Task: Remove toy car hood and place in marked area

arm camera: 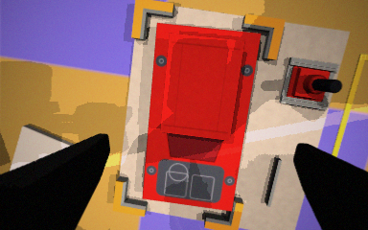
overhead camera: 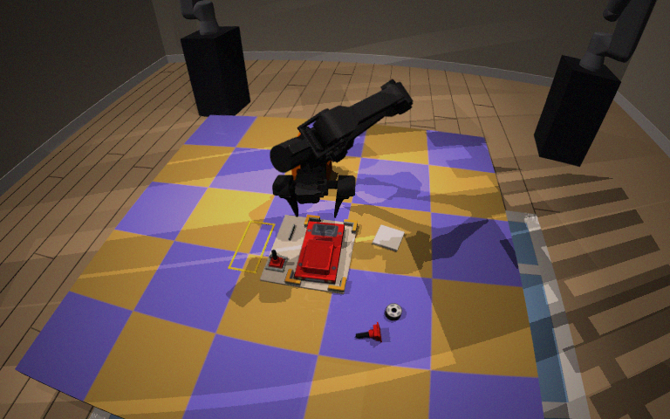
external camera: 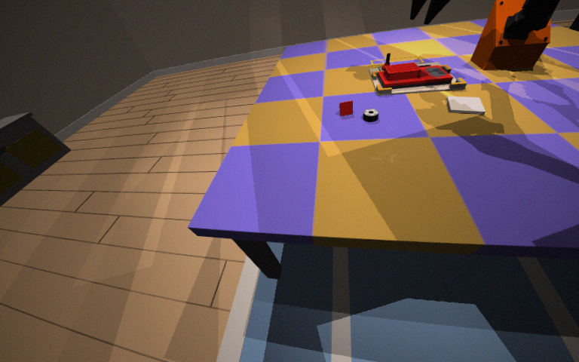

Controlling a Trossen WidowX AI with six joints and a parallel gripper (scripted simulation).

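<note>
The red toy car (overhead camera: pixel 318 251) (external camera: pixel 409 73) (arm camera: pixel 201 86) lies on a beige baseplate (overhead camera: pixel 281 232) (external camera: pixel 409 90) (arm camera: pixel 287 139) between orange corner brackets. The car's end nearest the arm carries a grey panel (overhead camera: pixel 324 230) (arm camera: pixel 192 181) with a circle and two squares. My gripper (overhead camera: pixel 316 213) (arm camera: pixel 200 147) is open and empty. It hangs above that end of the car, one finger on each side, touching nothing. The marked area is a yellow outline (overhead camera: pixel 239 245) (arm camera: pixel 344 115) on the table just left of the baseplate.
A red post with a black knob (overhead camera: pixel 276 260) (arm camera: pixel 309 86) and a thin black bar (overhead camera: pixel 292 232) (arm camera: pixel 273 181) are on the baseplate. A white tile (overhead camera: pixel 388 237) (external camera: pixel 465 104), a small wheel (overhead camera: pixel 393 309) (external camera: pixel 370 115) and a red piece (overhead camera: pixel 372 333) (external camera: pixel 346 108) lie on the table. Black pillars (overhead camera: pixel 215 69) stand behind.
</note>
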